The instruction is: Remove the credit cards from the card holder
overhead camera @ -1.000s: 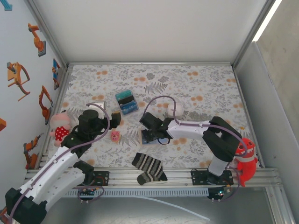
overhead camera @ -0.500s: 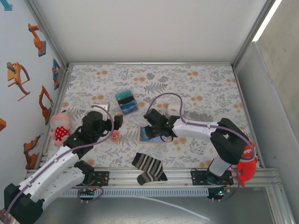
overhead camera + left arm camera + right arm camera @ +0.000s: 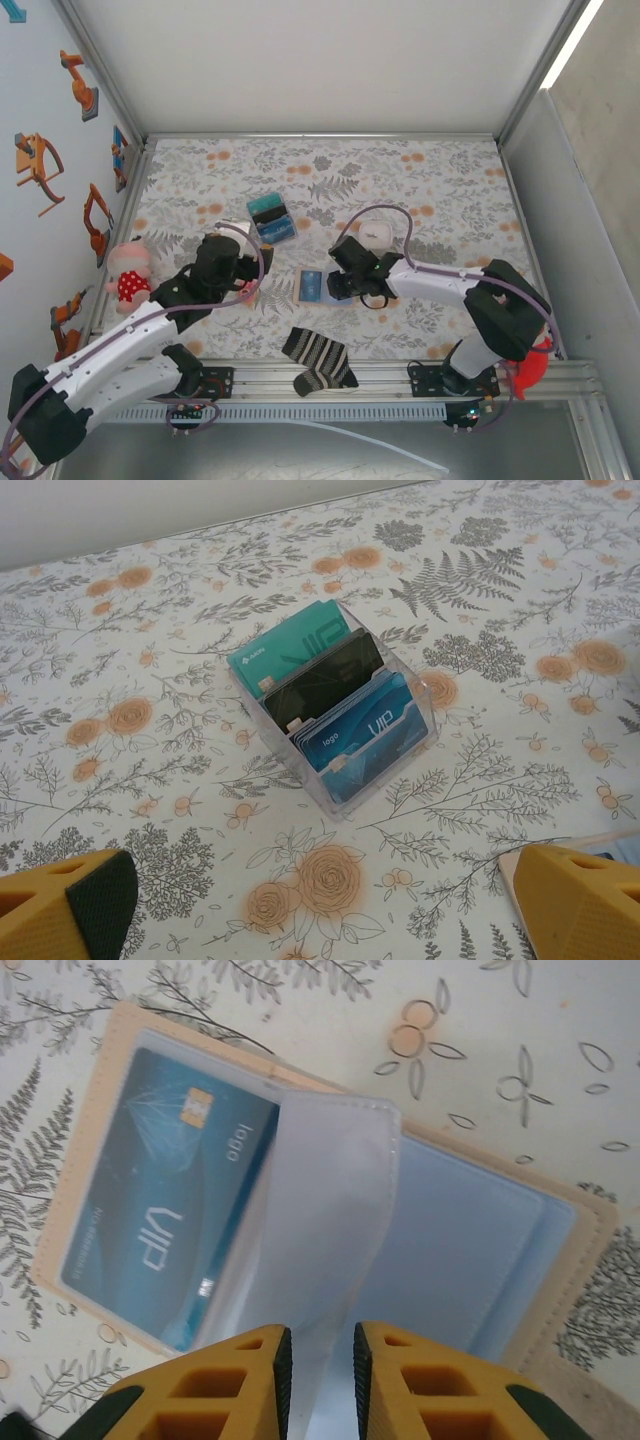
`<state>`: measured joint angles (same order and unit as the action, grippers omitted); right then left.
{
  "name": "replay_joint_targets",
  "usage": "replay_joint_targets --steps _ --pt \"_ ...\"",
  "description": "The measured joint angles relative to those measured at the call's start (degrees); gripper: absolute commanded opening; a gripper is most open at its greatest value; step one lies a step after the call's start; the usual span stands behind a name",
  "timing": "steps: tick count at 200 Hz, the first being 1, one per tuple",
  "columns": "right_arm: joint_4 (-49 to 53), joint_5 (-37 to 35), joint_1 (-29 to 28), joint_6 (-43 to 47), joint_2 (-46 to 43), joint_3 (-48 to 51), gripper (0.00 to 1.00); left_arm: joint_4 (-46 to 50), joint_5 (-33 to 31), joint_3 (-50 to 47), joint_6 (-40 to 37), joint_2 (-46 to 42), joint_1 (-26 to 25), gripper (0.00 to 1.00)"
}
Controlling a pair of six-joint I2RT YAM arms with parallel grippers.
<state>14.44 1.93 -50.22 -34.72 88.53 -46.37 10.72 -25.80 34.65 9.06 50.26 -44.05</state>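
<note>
The right gripper (image 3: pixel 318 1360) is held nearly closed, with a clear sleeve leaf (image 3: pixel 325 1210) running into the narrow gap. Whether the leaf is pinched cannot be told. Beneath it, the card holder (image 3: pixel 470 1250) is spread open on the floral tablecloth (image 3: pixel 500 1040), and a blue credit card (image 3: pixel 165 1190) is seated in one half. The left gripper (image 3: pixel 325 905) is held wide open, empty, near a clear card box (image 3: pixel 335 705). Removal is judged barely begun.

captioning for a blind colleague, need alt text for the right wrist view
A tan card holder lies open on a floral tablecloth, a blue VIP card in its left half. A clear sleeve flap runs from its middle down between the narrowly parted yellow fingers of the right gripper; whether they pinch it is unclear.
</note>
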Motion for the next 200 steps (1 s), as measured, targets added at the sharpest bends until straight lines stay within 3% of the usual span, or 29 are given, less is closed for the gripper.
replay_joint_targets --steps 55,145,200 --pt "-0.3 -0.2 4.0 -3.3 -2.9 5.2 0.25 -0.2 -1.4 1.0 -2.8 7.3 -3.3 0.97" --pt "0.9 -1.7 7.4 -6.1 -16.1 8.7 0.25 -1.7 -3.1 1.9 -8.6 23.4 -8.9 0.97" --pt "2.9 -2.0 7.4 -6.1 -20.3 8.7 0.25 2.5 -7.7 11.7 -9.4 36.7 -12.0 0.97"
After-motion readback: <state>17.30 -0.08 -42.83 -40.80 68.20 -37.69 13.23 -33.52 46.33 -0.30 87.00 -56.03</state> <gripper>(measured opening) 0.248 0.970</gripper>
